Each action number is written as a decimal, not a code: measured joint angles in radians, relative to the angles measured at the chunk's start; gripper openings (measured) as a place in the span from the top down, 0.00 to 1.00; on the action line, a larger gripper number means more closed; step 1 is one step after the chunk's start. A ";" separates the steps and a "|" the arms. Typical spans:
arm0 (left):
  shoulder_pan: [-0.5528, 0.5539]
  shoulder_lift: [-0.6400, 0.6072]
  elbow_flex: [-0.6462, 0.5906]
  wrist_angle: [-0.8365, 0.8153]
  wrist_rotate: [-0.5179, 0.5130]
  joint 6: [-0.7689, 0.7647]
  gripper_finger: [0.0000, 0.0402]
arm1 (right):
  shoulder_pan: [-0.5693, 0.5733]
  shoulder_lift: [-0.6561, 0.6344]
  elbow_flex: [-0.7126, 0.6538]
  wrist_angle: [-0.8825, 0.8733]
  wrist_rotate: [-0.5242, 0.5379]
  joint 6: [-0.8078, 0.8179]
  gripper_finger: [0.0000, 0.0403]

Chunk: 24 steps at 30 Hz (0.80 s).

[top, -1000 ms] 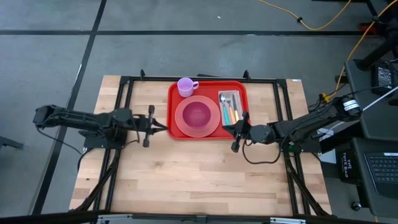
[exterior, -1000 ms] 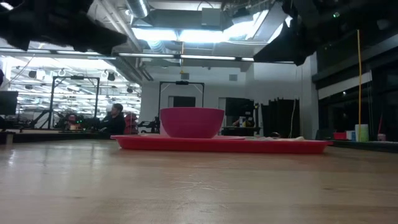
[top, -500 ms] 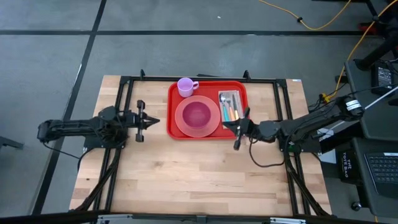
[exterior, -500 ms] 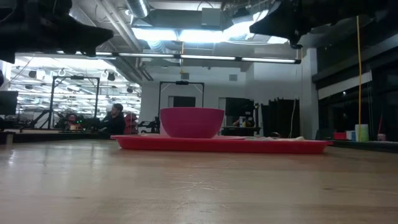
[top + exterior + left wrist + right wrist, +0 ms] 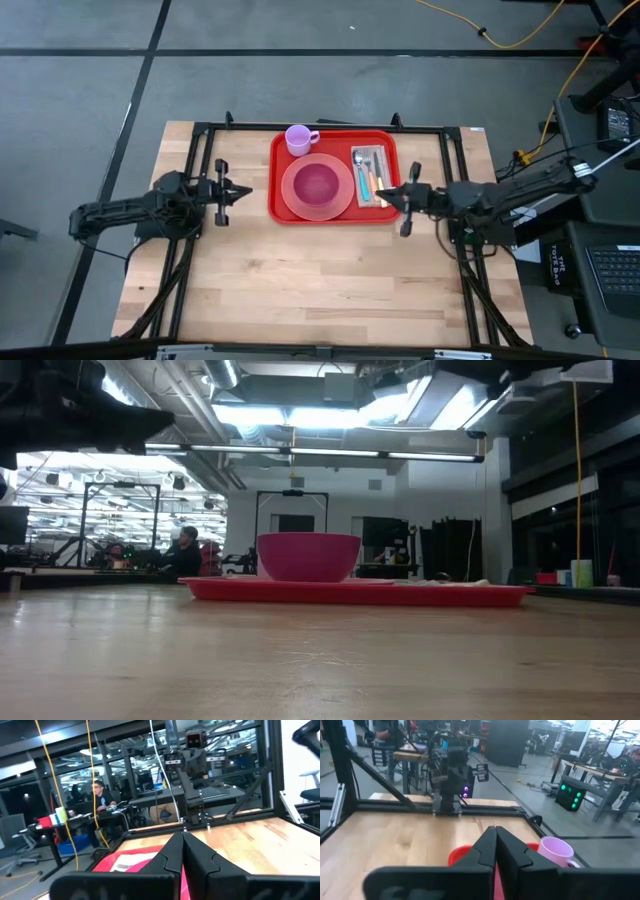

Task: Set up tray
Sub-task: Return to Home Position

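The red tray [image 5: 335, 143] lies flat on the far middle of the wooden table and also shows in the low view [image 5: 360, 593]. A round pink plate [image 5: 317, 187] sits on it, with a lilac cup [image 5: 298, 139] at its far left corner and cutlery [image 5: 370, 170] along its right side. My left gripper [image 5: 248, 191] hovers left of the tray, pointing at it, fingers shut [image 5: 182, 836]. My right gripper [image 5: 386, 197] hovers at the tray's right near corner, fingers shut [image 5: 495, 829]. Neither touches anything.
A black frame [image 5: 205, 140] runs round the table's far and side edges. Bare wood [image 5: 320, 280] fills the near half. Cables and a desk with a laptop [image 5: 610, 270] stand right of the table. A person [image 5: 183, 553] sits far off in the room.
My left gripper has drawn back from the tray's left edge toward the table's left. My right gripper has pulled away from the tray's right near corner toward the table's right and slightly far. The tray and its contents have stayed put.
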 joint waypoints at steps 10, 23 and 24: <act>0.034 -0.034 0.000 -0.027 0.005 -0.023 0.99 | 0.000 -0.237 0.000 -0.291 0.005 0.017 0.97; 0.091 -0.034 0.000 -0.090 -0.024 -0.051 1.00 | -0.001 -0.392 -0.133 -0.365 0.008 0.106 0.98; 0.094 -0.033 0.000 -0.103 -0.029 -0.051 1.00 | 0.000 -0.392 -0.172 -0.305 0.007 0.083 0.98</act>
